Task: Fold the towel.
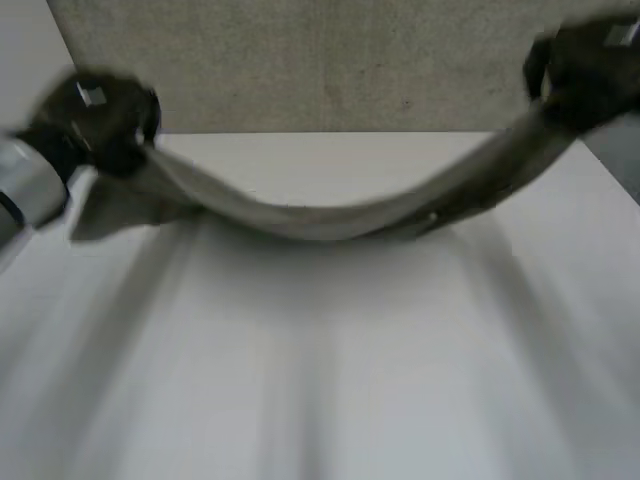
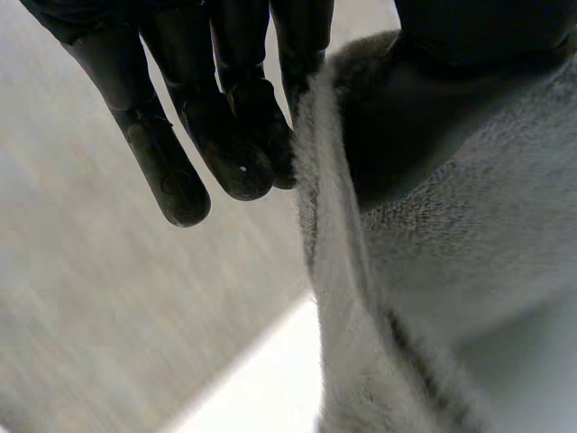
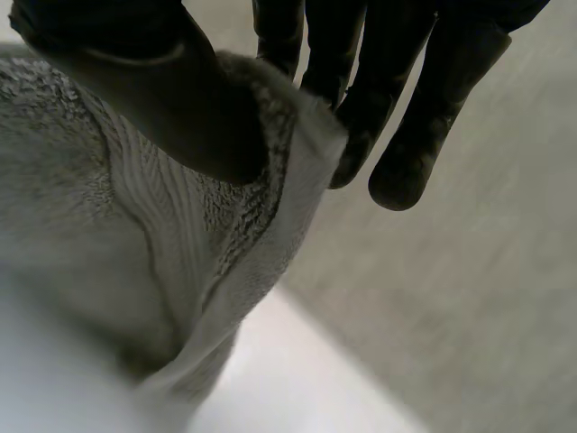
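The grey terry towel [image 1: 320, 218] sags in a curve over the white tabletop [image 1: 320, 380]. The left hand [image 1: 105, 115] and right hand [image 1: 585, 70] each pinch one end between thumb and fingers. It looks soft, thick and limp, and light. The hemmed edge near the corners likely gives the surest hold.

— What has the right hand [image 3: 180, 99] got?
— The grey towel [image 3: 117, 244], its edge pinched under the thumb, against the fingers [image 3: 406, 171].
— And lower down?
— The cloth hangs in folds, with a ribbed band showing, over the white worktop [image 3: 297, 379].
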Motion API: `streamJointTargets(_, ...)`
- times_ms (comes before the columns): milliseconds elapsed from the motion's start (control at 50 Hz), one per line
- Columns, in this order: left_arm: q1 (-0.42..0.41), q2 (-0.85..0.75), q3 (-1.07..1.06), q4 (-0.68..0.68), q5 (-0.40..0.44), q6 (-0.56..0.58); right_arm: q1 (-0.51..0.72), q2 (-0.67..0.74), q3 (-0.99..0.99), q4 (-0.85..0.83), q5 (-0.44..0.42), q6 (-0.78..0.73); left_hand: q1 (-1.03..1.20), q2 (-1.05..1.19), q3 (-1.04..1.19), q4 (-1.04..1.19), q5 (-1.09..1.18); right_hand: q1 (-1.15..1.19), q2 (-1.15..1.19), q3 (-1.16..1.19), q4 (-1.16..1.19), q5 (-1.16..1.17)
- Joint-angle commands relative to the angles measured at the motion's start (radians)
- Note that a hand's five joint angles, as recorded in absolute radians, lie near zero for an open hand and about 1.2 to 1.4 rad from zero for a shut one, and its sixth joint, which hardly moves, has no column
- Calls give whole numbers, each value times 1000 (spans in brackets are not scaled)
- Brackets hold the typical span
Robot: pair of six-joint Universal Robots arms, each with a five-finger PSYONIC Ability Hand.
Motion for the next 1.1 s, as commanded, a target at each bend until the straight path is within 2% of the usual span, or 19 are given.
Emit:
streamJointTargets(20, 9, 138, 203, -55, 30, -99, -17, -3, -294, 120, -11, 60, 137, 53, 53, 40, 112, 71, 96, 69, 60, 63)
streamJointTargets(100, 12, 92, 258, -74, 31, -134, -21, 96, -355, 149, -2, 46, 137, 53, 53, 40, 112, 71, 96, 69, 60, 63)
streamJointTargets(220, 13, -146, 320, -129, 30, -114, 37, 288, -418, 183, 73, -77, 137, 53, 53, 40, 112, 71, 96, 69, 60, 63)
streamJointTargets(260, 13, -212, 336, -137, 28, -96, 107, 391, -435, 177, 177, -184, 137, 53, 53, 40, 112, 71, 96, 69, 60, 63)
streamJointTargets(300, 4, -348, 375, -141, 22, -33, 135, 436, -444, 169, 223, -240, 137, 53, 53, 40, 112, 71, 96, 69, 60, 63)
streamJointTargets(320, 4, -349, 375, -141, 22, -33, 135, 436, -444, 169, 224, -241, 137, 53, 53, 40, 112, 71, 96, 69, 60, 63)
streamJointTargets(360, -4, -477, 445, -143, 13, 34, 179, 534, -481, 120, 311, -331, 137, 53, 53, 40, 112, 71, 96, 69, 60, 63)
streamJointTargets(380, -4, -477, 445, -143, 13, 35, 179, 535, -481, 120, 311, -331, 137, 53, 53, 40, 112, 71, 96, 69, 60, 63)
streamJointTargets(420, -13, -575, 551, -141, 11, 58, 225, 611, -553, 34, 380, -359, 137, 53, 53, 40, 112, 71, 96, 69, 60, 63)
streamJointTargets(480, -24, -608, 622, -138, 7, 56, 238, 642, -661, -46, 432, -359, 137, 53, 53, 40, 112, 71, 96, 69, 60, 63)
streamJointTargets(560, -54, -649, 911, -134, -22, 47, 239, 642, -807, -116, 457, -351, 137, 53, 53, 40, 112, 71, 96, 69, 60, 63)
streamJointTargets(640, -54, -643, 1182, -111, -44, -1, 239, 613, -958, -188, 460, -310, 137, 53, 53, 40, 112, 71, 96, 69, 60, 63)
streamJointTargets(700, -53, -625, 1281, -56, -45, -37, 233, 573, -948, -211, 446, -282, 137, 53, 53, 40, 112, 71, 96, 69, 60, 63)
streamJointTargets(820, -54, -579, 1218, -6, -25, -80, 232, 541, -848, -215, 405, -275, 137, 53, 53, 40, 112, 71, 96, 69, 60, 63)
streamJointTargets(940, -50, -534, 876, -3, 1, -74, 210, 459, -555, -224, 339, -250, 137, 53, 53, 40, 112, 71, 96, 69, 60, 63)
streamJointTargets(980, -44, -510, 655, 17, 28, -73, 178, 421, -387, -260, 299, -226, 137, 53, 53, 40, 112, 71, 96, 69, 60, 63)
streamJointTargets(1000, -44, -510, 654, 17, 28, -73, 178, 421, -386, -261, 299, -226, 137, 53, 53, 40, 112, 71, 96, 69, 60, 63)
streamJointTargets(1080, -37, -510, 379, 115, 97, -9, 152, 375, -118, -357, 218, -193, 137, 53, 53, 40, 112, 71, 96, 69, 60, 63)
streamJointTargets(1100, -37, -510, 378, 115, 97, -8, 152, 375, -118, -357, 217, -193, 137, 53, 53, 40, 112, 71, 96, 69, 60, 63)
